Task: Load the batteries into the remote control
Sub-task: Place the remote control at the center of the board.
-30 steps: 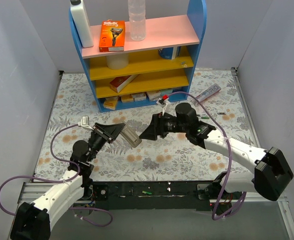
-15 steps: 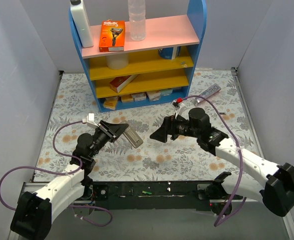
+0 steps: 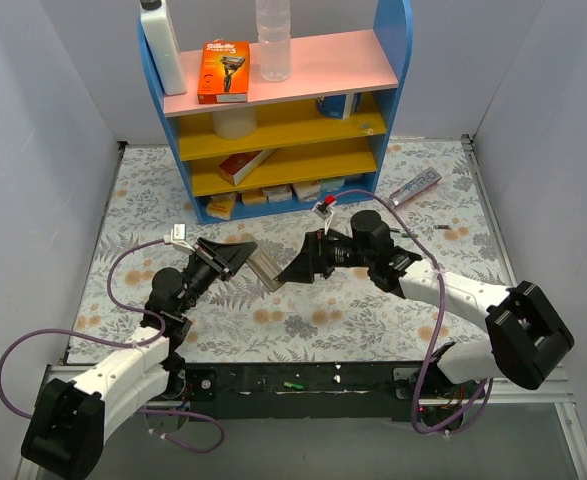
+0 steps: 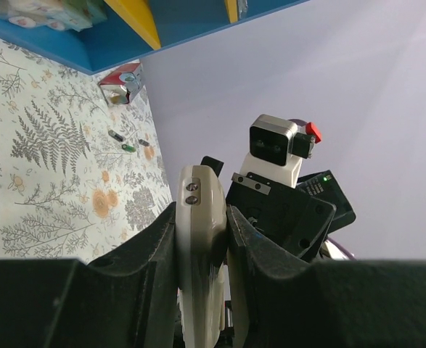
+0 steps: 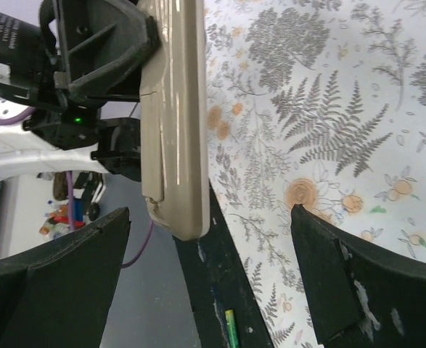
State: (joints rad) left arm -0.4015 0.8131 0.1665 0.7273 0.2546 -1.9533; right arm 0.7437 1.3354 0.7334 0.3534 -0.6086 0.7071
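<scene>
My left gripper (image 3: 243,260) is shut on the remote control (image 3: 265,270) and holds it above the table, pointing right. In the left wrist view the remote (image 4: 202,217) sits edge-on between the black fingers (image 4: 151,254). My right gripper (image 3: 295,270) is open and empty, its jaws on either side of the remote's free end without touching it. The right wrist view shows the remote's beige-grey back (image 5: 173,109), with my right gripper (image 5: 207,225) spread wide. One green battery (image 5: 229,326) lies on the black rail at the table's near edge (image 3: 293,383). Small dark batteries (image 4: 128,147) lie on the mat.
A blue shelf unit (image 3: 393,60) with pink and yellow boards stands at the back and holds boxes and bottles. A long silver-purple tube (image 3: 416,185) lies to its right. Grey walls close in both sides. Purple cables loop from both arms.
My right gripper drew back to the right half a second ago and has now come back to the remote's free end. The left gripper keeps its hold and has shifted slightly.
</scene>
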